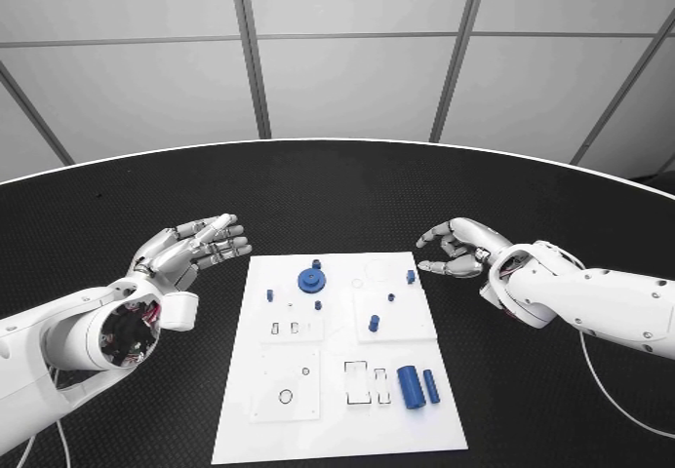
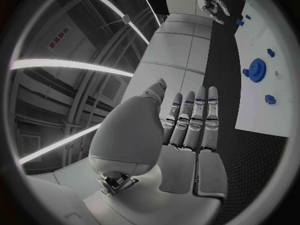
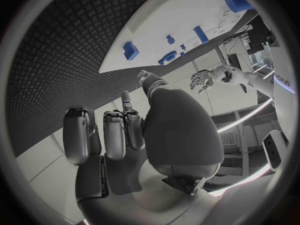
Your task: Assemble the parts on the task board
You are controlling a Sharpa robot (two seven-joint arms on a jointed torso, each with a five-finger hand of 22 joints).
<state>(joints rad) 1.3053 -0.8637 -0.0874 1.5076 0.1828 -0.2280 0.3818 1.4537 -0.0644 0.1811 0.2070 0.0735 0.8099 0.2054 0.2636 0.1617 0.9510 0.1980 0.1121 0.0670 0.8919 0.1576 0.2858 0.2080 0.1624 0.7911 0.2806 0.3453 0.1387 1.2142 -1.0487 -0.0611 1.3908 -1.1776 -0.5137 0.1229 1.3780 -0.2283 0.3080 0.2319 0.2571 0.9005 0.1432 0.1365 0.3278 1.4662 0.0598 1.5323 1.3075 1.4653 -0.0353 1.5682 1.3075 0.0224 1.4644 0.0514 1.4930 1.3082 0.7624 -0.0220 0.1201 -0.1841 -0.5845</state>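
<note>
Both hands are off the board right now, one on each side, the left one parked and the right one moving towards the small blue block at the board's top right corner, before anything gets picked up. The left hand hovers above the black worktop just beside the top left corner of the task board, fingers stretched out straight and lying close side by side, nothing in it. The right hand is off the top right corner, fingers loosely curled but apart, also holding nothing.

All the parts are on the white plate. A blue gear sits near the far end, with a few small blue pegs scattered around it. Down at the near right there's a fat blue cylinder with a thinner blue rod just beside it, both lying flat next to some rectangular slots.

My guess is the loose pieces are laid out close to the recesses they belong in, so each hand has a short reach. Nothing looks assembled yet as far as I can tell.
</note>
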